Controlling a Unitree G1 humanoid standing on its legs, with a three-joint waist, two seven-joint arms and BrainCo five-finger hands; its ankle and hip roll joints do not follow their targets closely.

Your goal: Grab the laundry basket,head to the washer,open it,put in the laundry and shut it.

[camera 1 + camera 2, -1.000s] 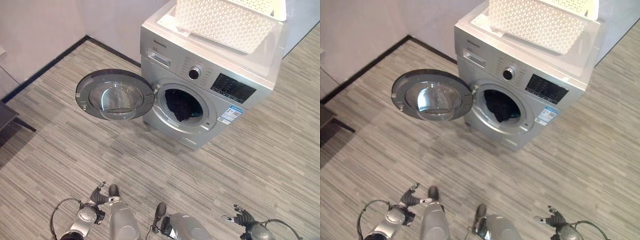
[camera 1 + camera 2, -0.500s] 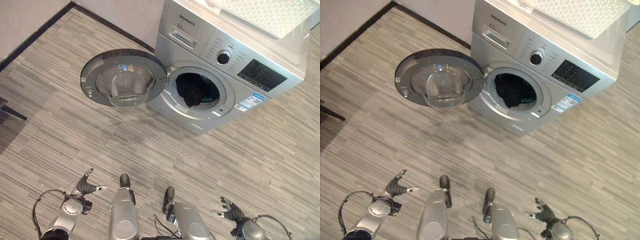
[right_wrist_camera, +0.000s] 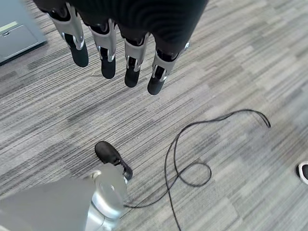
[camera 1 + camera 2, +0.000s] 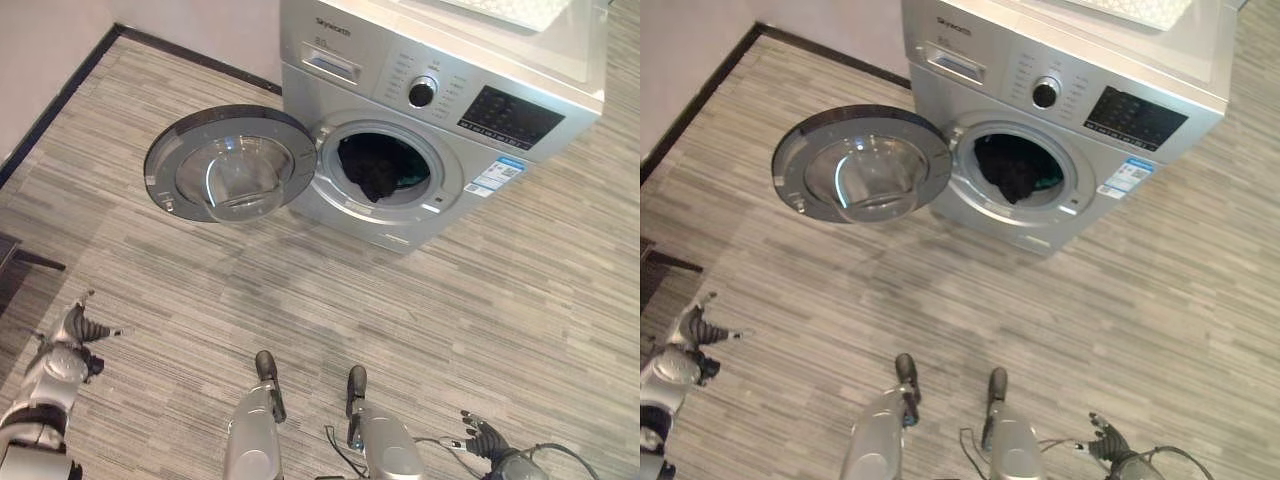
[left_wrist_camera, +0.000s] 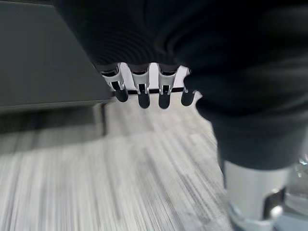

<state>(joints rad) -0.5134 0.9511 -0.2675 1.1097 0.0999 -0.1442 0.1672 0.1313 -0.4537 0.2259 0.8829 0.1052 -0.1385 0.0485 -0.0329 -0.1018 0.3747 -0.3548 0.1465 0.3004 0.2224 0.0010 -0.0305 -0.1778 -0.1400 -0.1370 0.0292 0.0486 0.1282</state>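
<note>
The silver washer [image 4: 440, 110] stands at the upper centre of the frame, its round glass door [image 4: 232, 165] swung wide open to the left; dark laundry [image 4: 372, 168] lies inside the drum; a strip of the white laundry basket [image 4: 505, 10] shows on its top at the upper edge; the left hand [image 4: 82, 327], lower left, and the right hand [image 4: 485, 438], lower right, hang over the striped floor [image 4: 480, 300], fingers relaxed, holding nothing.

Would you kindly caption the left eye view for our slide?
Washing machine with door swung open, dark laundry in drum, both hands low and empty.
</note>
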